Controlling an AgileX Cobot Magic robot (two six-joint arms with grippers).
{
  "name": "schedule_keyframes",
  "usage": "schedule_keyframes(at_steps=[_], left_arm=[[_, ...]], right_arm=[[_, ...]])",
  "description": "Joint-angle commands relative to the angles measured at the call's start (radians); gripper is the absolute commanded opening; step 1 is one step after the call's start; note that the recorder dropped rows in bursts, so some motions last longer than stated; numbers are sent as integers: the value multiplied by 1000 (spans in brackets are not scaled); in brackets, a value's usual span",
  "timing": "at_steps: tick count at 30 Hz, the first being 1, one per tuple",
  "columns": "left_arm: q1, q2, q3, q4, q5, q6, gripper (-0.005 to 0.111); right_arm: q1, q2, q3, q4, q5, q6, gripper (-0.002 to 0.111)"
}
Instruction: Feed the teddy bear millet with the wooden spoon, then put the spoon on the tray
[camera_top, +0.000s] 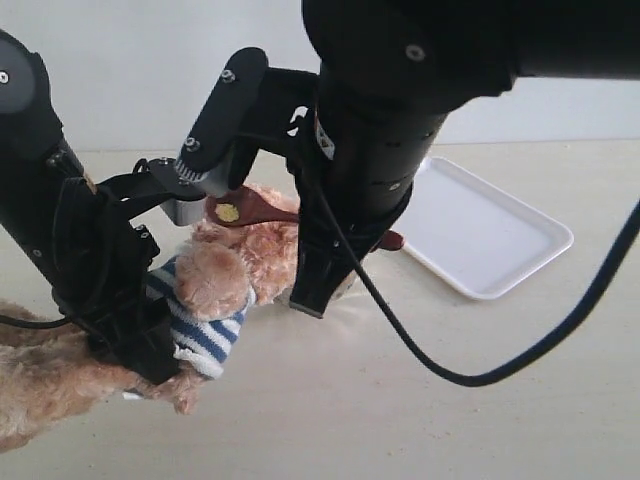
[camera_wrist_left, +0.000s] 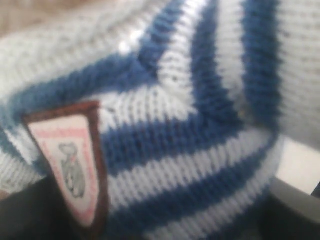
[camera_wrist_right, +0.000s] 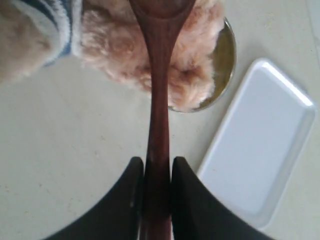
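Pale tabletop (camera_top: 400, 420), right gripper (camera_wrist_right: 157, 192) pinching glossy slim wooden spoon (camera_wrist_right: 158, 100), left gripper (camera_top: 148, 342) apparently clasping fluffy knit-shirted teddy bear (camera_top: 215, 282).

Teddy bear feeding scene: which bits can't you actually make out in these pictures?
Teddy bear, its face: exterior view, hidden behind the right arm.
Steel bowl, its contents: right wrist view, mostly covered by bear fur.
Wooden spoon, its bowl: right wrist view, cut off by the picture's edge.

Glossy wooden spoon (camera_wrist_right: 159, 100), fluffy plush teddy bear (camera_top: 215, 280)
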Motion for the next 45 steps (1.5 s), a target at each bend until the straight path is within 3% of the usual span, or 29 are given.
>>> schedule_keyframes(at_steps=[1,19,31,45], left_arm=[[-4,-2,-12,-16,11,7,5],[-4,-2,-12,-23,20,0,5],[-4,-2,-12,-27,16,0,5],[-4,-2,-12,-27,45,-5,5]], right_arm=[[1,7,-9,-81,86,-12,0],[159,147,-9,-476,199,-56,0],[231,172,-5,-604,199,-67,0],[240,202,-5,-685,199,18,0]])
